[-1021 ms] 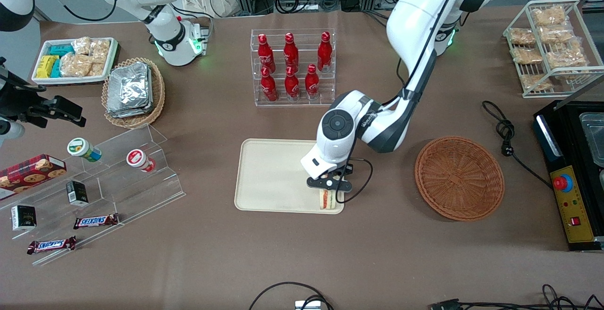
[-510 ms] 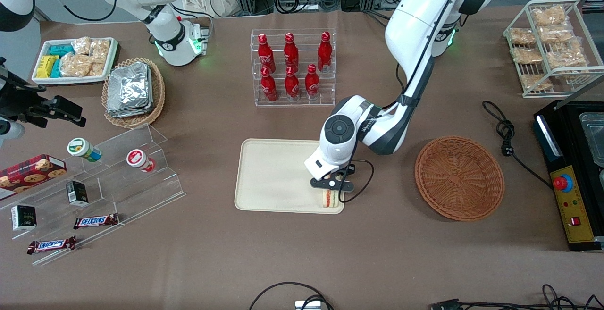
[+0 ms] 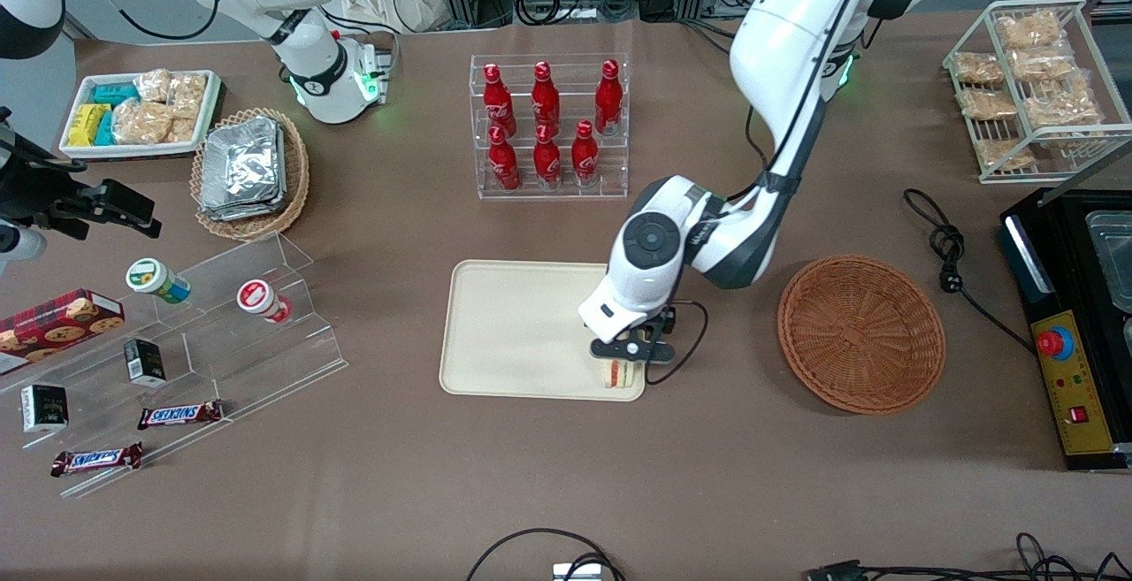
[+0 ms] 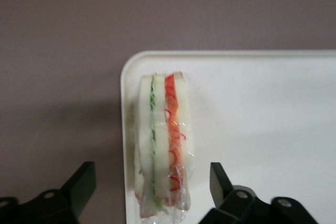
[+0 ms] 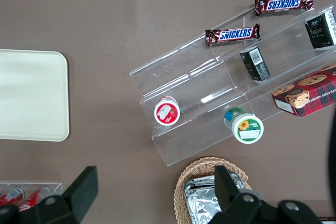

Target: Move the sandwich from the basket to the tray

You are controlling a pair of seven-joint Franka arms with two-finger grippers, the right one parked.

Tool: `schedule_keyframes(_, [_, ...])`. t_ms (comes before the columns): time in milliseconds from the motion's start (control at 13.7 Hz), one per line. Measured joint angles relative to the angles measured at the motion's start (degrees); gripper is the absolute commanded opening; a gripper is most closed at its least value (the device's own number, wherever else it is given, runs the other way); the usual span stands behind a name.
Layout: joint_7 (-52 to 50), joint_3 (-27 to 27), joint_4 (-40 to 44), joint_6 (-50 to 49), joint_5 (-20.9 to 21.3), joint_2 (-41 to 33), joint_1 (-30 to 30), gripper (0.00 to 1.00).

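On the cream tray [image 3: 513, 324], at its corner nearest the front camera and toward the working arm's end, the sandwich [image 3: 618, 373] stands on edge; in the front view that is about four o'clock from the tray's middle. The wrist view shows the sandwich [image 4: 163, 150] in clear wrap, red and green filling lines between pale bread slices, lying right along the tray [image 4: 262, 114] rim at the rounded corner. Directly above it hangs the left arm's pincer [image 3: 630, 352], its fingers [image 4: 79, 187] spread wide, one to each side of the sandwich with a clear gap on both, gripping nothing. One finger is over the brown counter [image 4: 58, 77] just off the tray's edge, the other over the tray. At three o'clock from the tray, well apart, sits the reddish-brown wicker basket [image 3: 860, 332], with nothing in it. At twelve o'clock from the tray stands a clear rack of red bottles [image 3: 548, 126].
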Motion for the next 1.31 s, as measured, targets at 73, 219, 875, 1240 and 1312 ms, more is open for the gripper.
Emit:
schedule_keyframes(73, [0.19,1.69,-0.22,-0.13,-1.55,-1.92,0.07,1.00])
schedule_keyframes(219, [1.05,4.86,-1.18,-1.51,-2.56,-6.42,0.46,1.00])
schedule_keyframes(875, [12.97,7.74,-2.57,-24.47,-0.73,-24.19,13.94,1.00])
schedule_keyframes(1240, [16.08,2.23,-4.89,-30.32,3.55,-30.96,20.90,1.00])
schedule_keyframes(1312, [16.09,-0.32,-6.29,-30.45,4.18,-32.44,23.06,1.00])
